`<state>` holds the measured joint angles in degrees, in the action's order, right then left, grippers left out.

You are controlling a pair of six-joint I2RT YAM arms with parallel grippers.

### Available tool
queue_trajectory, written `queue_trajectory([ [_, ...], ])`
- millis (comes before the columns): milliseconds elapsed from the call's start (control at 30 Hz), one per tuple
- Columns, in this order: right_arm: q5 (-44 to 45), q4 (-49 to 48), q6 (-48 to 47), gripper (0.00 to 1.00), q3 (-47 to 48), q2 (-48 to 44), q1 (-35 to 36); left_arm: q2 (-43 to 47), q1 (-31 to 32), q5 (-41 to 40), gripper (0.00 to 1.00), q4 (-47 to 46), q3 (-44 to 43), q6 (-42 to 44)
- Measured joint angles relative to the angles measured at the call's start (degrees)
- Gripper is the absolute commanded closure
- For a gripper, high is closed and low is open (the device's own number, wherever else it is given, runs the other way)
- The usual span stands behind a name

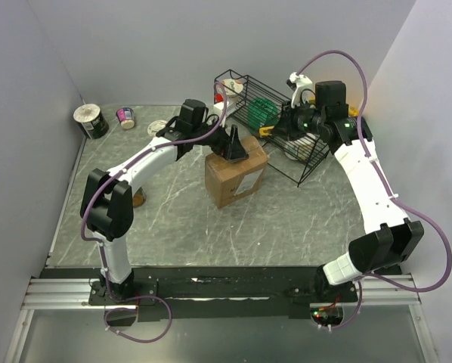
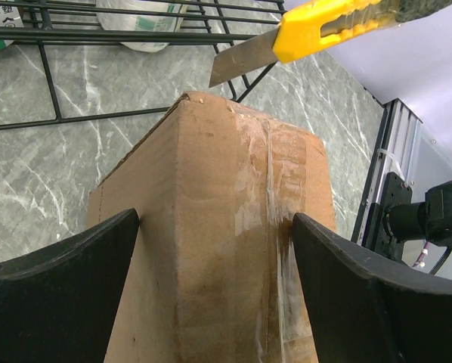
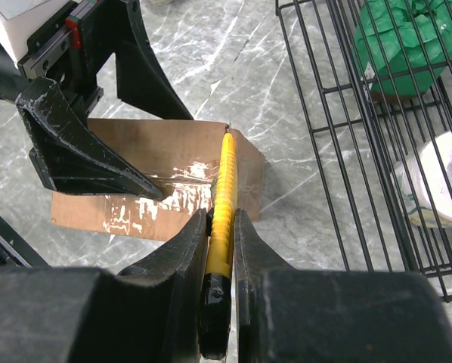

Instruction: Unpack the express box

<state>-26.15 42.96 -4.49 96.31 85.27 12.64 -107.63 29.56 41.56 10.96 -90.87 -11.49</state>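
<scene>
The express box (image 1: 237, 178), a brown carton with taped top flaps and a white label on its near side, stands mid-table. My left gripper (image 1: 233, 147) is open wide astride its upper edge (image 2: 211, 227). One of its fingers (image 2: 339, 287) lies on the taped seam and the other lies against a side face. My right gripper (image 3: 221, 219) is shut on a yellow utility knife (image 3: 226, 174). The knife's blade (image 2: 237, 64) is extended and hovers just over the box's corner (image 3: 237, 140) nearest the rack. The yellow handle also shows in the top view (image 1: 265, 131).
A black wire rack (image 1: 271, 113) stands just right of the box, holding a green packet (image 1: 262, 112) and a white roll (image 1: 298, 144). A can (image 1: 92, 121), a small cup (image 1: 126, 117) and a white item (image 1: 159, 127) sit at the back left.
</scene>
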Motion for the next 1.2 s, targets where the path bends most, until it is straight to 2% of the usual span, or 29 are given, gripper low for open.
queue_trajectory([
  [800,3.19,1.49,-5.95,1.00,-1.18,-0.59,3.43,0.00,-0.07,-0.50,0.13,0.02,0.00,-0.22],
  [1000,3.98,4.48,-8.50,1.00,-0.94,-0.83,3.56,0.00,-0.31,-0.72,0.23,-0.04,0.00,-0.31],
  [1200,4.13,7.28,-9.86,1.00,-0.59,-0.83,3.56,-0.13,-0.57,-0.68,0.25,-0.24,0.00,-0.50],
])
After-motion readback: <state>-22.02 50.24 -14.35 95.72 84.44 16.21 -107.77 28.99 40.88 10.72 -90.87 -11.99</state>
